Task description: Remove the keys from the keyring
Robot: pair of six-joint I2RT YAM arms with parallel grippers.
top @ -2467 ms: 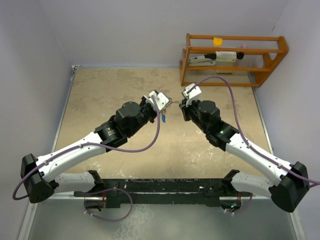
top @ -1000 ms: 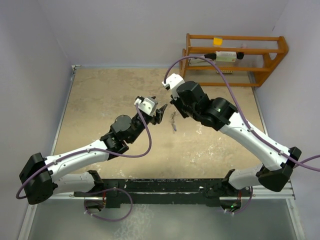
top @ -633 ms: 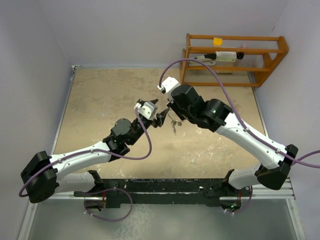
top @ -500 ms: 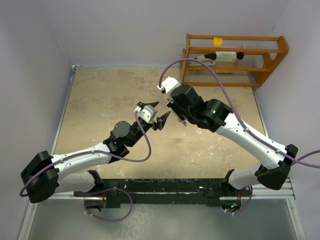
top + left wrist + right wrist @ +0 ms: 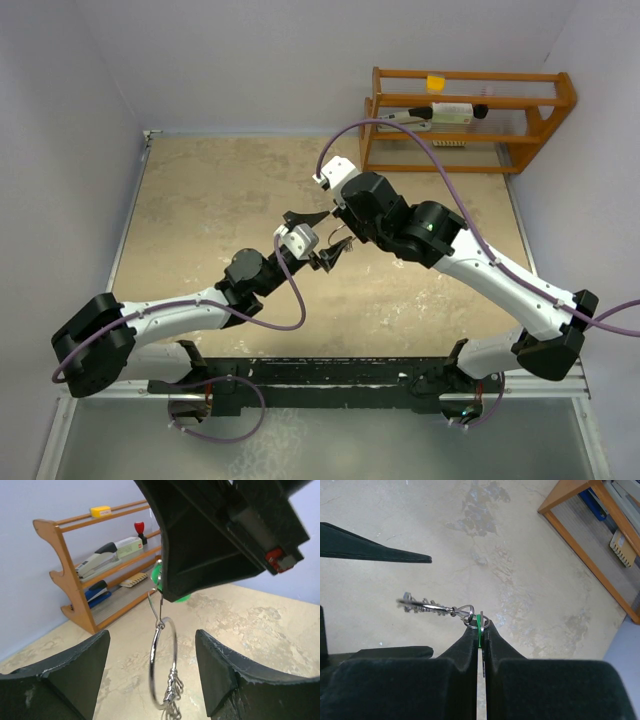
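The left black two-finger gripper (image 5: 320, 238) stands open, its fingers on either side of one thin round silver wire keyring (image 5: 164, 665) without touching it. The ring hangs in mid-air above the beige mottled table (image 5: 200, 200). The right black gripper (image 5: 480, 629) is clamped on one green-headed key (image 5: 479, 622). Small silver chain links bunch at the ring's bottom, too tangled to count.

Walls (image 5: 60, 150): plain pale lilac, closing in left, back and right
Worktop (image 5: 200, 200): mottled beige, stone-look, with paler worn patches
Rack (image 5: 500, 77): orange-brown wood, open shelves, far right corner by the back wall
On the shelves: grey stapler (image 5: 100, 560), yellow block (image 5: 101, 511), red-topped stamp (image 5: 138, 528)
Light: even, soft
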